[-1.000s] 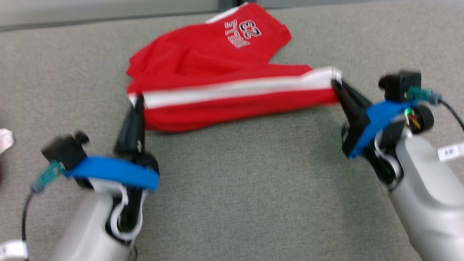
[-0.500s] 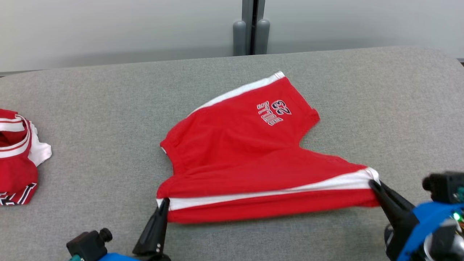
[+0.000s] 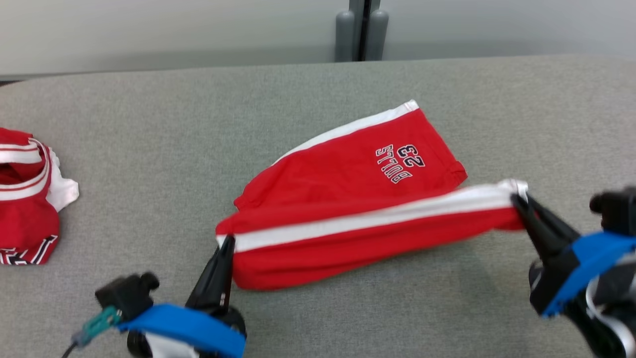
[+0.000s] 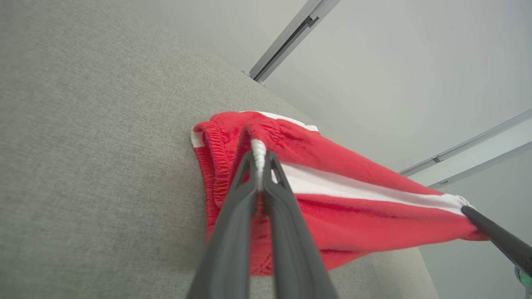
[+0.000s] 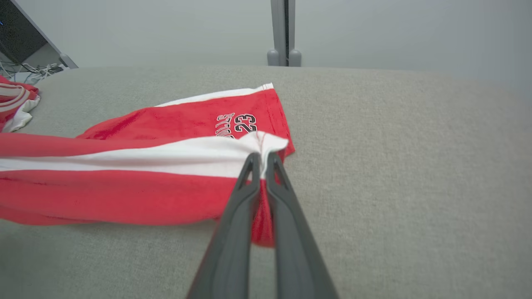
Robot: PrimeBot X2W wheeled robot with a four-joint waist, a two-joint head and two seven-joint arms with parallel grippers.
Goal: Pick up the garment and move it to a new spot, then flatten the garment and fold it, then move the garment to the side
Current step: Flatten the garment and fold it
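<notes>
Jaws on both arms are pinched tight on cloth. The left gripper (image 3: 226,243) nips the white-striped waistband corner of the red shorts (image 3: 367,164) at lower centre-left of the head view. The right gripper (image 3: 519,199) nips the hem end of the same stripe near the right edge.

Half a second ago that striped edge sat lower in the frame, with the near leg spread out toward me. Now it is pulled taut between the two grips and raised off the grey tabletop (image 3: 149,149). Its right end is up level with the hem of the far leg, the one with the lettering (the camera has shifted a little too, so I discount some of that). The far leg lies flat on the tabletop in the middle of the frame.

To me this means the fold has begun, with the near leg being carried over the far one. Another red garment (image 3: 25,214) sits at the left edge, well apart.
</notes>
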